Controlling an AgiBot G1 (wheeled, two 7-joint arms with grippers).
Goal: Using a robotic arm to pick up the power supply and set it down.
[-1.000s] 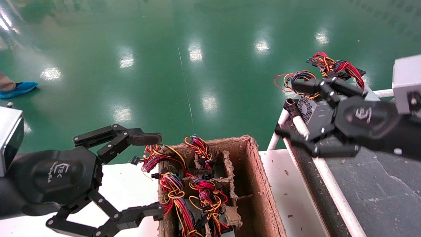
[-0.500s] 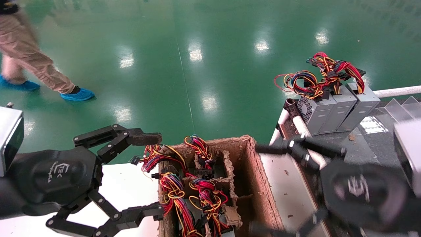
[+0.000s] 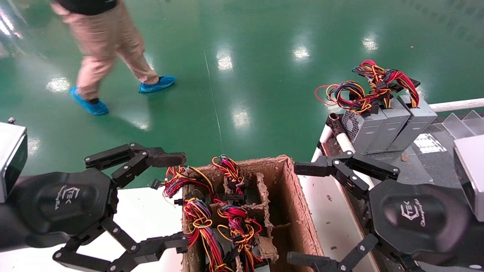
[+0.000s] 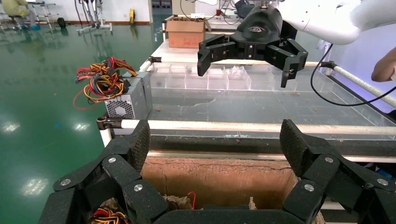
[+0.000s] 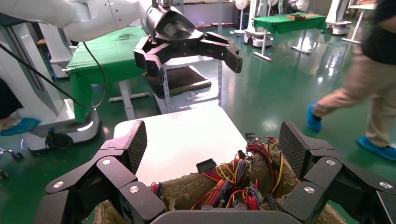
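Three grey boxes stand in a row at the end of the black belt. The rightmost is the power supply (image 3: 416, 121), upright, with a red, yellow and black wire bundle (image 3: 393, 77) on top. Nothing holds it. My right gripper (image 3: 298, 213), on the arm with the pale-grey wrist block, hangs open and empty beside the right wall of the cardboard box (image 3: 302, 211), well short of the row. The right wrist view looks between its fingers (image 5: 212, 142) at the box's wires. My left gripper (image 3: 179, 200) stays open at the box's left side.
The box holds several more units under tangled wires (image 3: 227, 223). A white table (image 3: 151, 211) lies left of it. The belt (image 3: 435, 226) has white rails and clear dividers (image 3: 469, 121). The leftmost box has a vent grille (image 3: 359, 126). A person (image 3: 109, 41) crosses the green floor.
My right gripper has drawn back, open, from the row of grey boxes to the cardboard box. A person has walked in from the left. My left arm has not moved.
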